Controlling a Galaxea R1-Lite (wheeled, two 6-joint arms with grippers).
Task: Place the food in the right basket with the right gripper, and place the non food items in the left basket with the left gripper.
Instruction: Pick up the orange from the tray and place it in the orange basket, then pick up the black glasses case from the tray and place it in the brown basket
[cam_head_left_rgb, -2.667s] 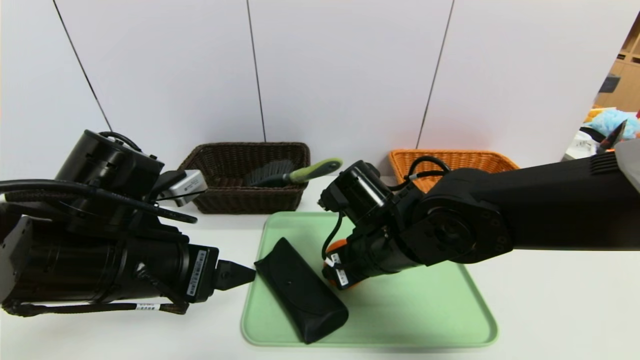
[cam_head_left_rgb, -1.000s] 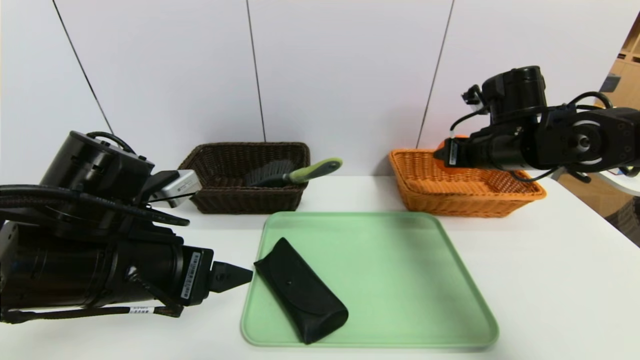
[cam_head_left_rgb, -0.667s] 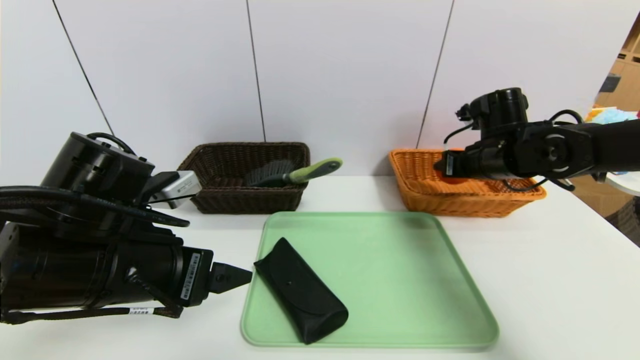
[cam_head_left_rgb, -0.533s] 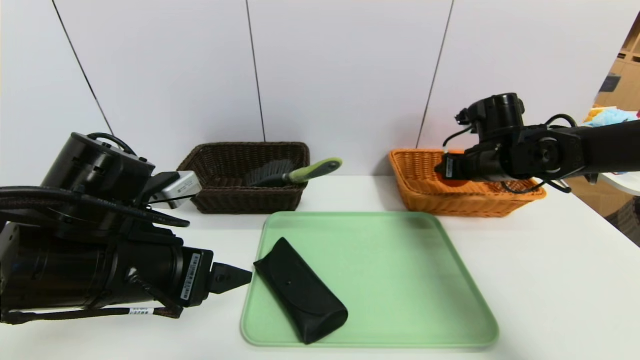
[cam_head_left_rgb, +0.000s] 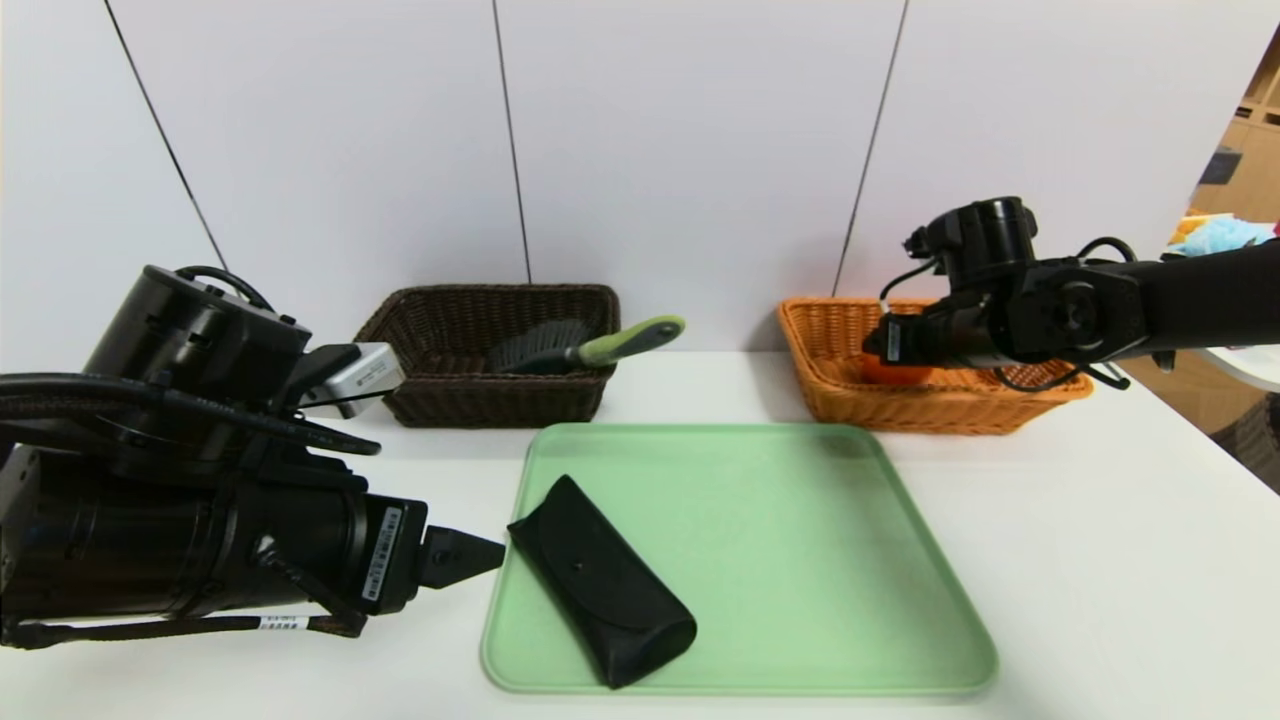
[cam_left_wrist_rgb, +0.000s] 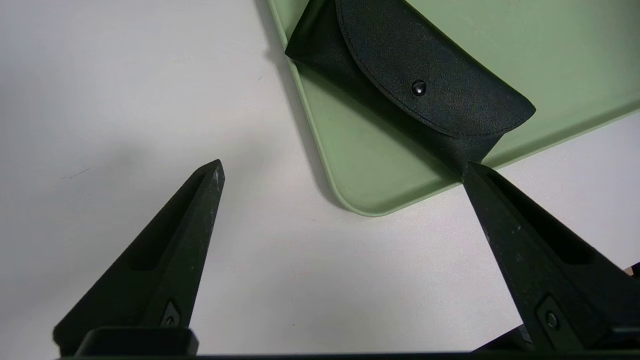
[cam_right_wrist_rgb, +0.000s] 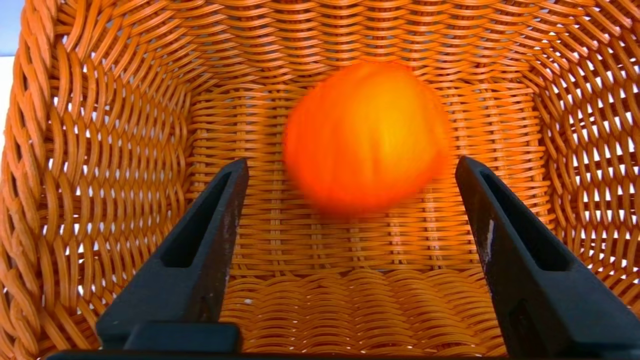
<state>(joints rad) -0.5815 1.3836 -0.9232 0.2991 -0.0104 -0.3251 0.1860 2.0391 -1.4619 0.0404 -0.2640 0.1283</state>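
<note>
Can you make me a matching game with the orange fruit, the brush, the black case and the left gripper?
1. orange fruit
2. brush
3. black flap case
4. left gripper

A. on the green tray
B. open, beside the tray's edge
C. in the orange wicker basket
D. in the dark brown wicker basket, green handle sticking out

Pairs: 1-C, 2-D, 3-A, 4-B

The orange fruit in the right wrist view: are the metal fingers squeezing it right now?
No, the orange fruit touches neither finger.
</note>
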